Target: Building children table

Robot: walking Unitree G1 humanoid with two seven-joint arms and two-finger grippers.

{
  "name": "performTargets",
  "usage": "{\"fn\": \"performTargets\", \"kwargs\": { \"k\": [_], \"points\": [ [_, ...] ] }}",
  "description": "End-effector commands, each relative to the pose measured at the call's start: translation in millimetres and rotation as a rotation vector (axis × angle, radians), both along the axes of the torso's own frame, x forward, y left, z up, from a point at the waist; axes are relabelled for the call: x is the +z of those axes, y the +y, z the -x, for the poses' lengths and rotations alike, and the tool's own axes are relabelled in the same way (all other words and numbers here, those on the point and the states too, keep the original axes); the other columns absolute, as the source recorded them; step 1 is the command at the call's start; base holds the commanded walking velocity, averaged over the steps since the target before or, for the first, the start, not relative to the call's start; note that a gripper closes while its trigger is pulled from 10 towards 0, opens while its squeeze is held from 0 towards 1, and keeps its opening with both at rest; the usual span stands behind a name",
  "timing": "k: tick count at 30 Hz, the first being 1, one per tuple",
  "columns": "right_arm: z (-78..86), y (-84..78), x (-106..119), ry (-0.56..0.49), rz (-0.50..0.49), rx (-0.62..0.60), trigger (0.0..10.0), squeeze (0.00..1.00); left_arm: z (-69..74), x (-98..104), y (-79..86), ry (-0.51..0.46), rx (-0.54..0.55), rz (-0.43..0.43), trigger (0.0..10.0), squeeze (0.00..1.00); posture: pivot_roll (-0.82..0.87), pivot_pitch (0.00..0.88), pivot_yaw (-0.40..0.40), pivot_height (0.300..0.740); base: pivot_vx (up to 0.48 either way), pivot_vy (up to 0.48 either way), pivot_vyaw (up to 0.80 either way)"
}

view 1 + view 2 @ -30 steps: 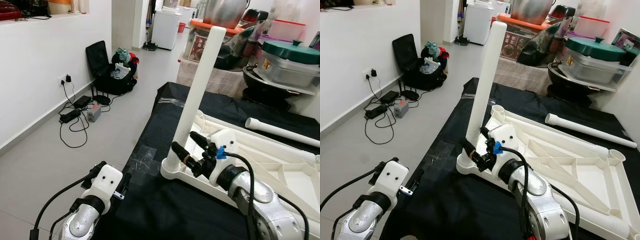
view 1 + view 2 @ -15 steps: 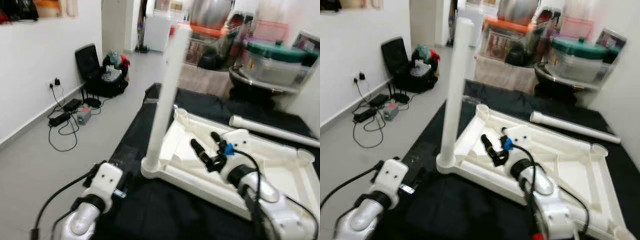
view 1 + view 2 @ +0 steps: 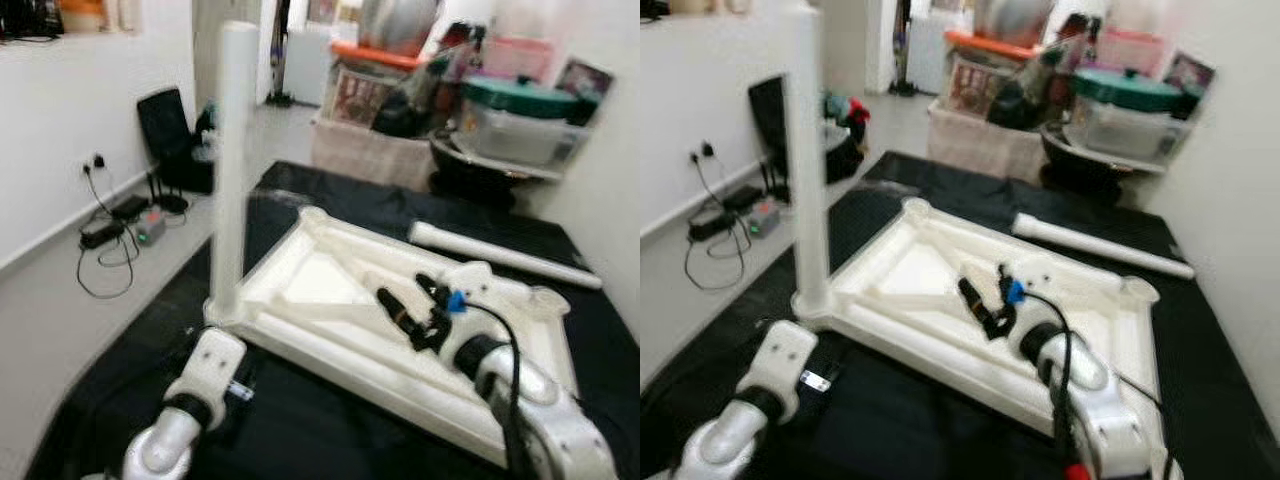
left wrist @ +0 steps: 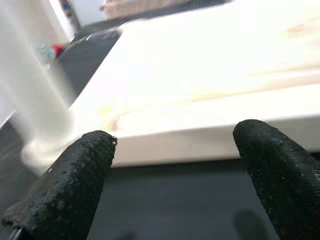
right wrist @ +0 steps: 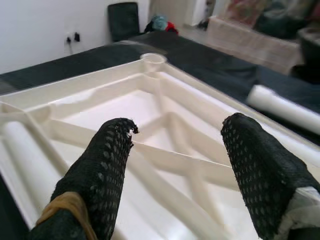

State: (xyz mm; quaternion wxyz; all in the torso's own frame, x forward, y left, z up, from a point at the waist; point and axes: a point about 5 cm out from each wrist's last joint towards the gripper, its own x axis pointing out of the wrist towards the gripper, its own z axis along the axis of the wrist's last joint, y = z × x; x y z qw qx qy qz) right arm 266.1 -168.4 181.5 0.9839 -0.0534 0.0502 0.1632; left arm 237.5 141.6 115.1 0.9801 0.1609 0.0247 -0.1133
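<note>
Tabletop (image 3: 330,300) upside down on black cloth (image 3: 330,430), one leg (image 3: 232,160) upright in its corner.
Right gripper (image 3: 412,300) hovers above it, fingers spread, empty; left gripper (image 4: 175,165) likewise open beside its edge; loose leg (image 3: 500,255) lies beyond.

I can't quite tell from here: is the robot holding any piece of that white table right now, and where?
Nothing is held. The right claw hangs open above the upturned tabletop; the left claw is open beside its edge.
</note>
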Motion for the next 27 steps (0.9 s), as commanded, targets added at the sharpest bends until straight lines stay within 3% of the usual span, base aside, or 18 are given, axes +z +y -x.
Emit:
{"fn": "performTargets", "kwargs": {
  "k": [1,6,10,14,18,20,27],
  "points": [
    [-0.9,2.8,-1,0.008,0.01,0.007,10.0,0.0,1.2,-2,4.0,0.009,0.011,-0.004,10.0,0.0,0.09,0.0,-0.158,0.74,0.0,-0.48,0.0],
    [-3.1,0.5,-5,0.015,0.022,-0.022,10.0,0.0,1.0,-1,3.8,0.007,0.011,-0.002,10.0,0.0,0.09,0.0,-0.159,0.74,0.0,-0.48,0.0],
    [-5.1,4.4,-2,0.005,-0.058,-0.001,10.0,0.0,-0.2,2,4.8,-0.019,0.02,0.011,10.0,0.0,0.08,0.0,-0.158,0.74,0.0,0.0,0.0],
    [-5.4,5.7,-1,-0.003,-0.068,0.016,10.0,0.0,-0.8,4,5.3,-0.034,0.024,0.018,10.0,0.0,0.08,0.0,-0.159,0.74,0.0,0.0,0.0],
    [1.3,8.5,-8,0.106,-0.191,0.099,10.0,0.0,-2.6,8,8.4,-0.058,0.046,0.022,10.0,0.0,0.08,0.0,-0.158,0.74,0.0,0.0,0.0],
    [12.2,11.6,-17,0.242,-0.29,0.154,10.0,0.0,-2.4,9,8.7,-0.061,0.046,0.02,10.0,0.0,0.07,0.0,-0.155,0.74,0.0,0.0,0.0],
    [20.6,12.8,-31,0.416,-0.448,0.163,10.0,0.0,-0.8,4,6.4,-0.036,0.032,-0.013,10.0,0.0,0.07,0.0,-0.152,0.74,0.0,0.0,0.0]
  ]
}}
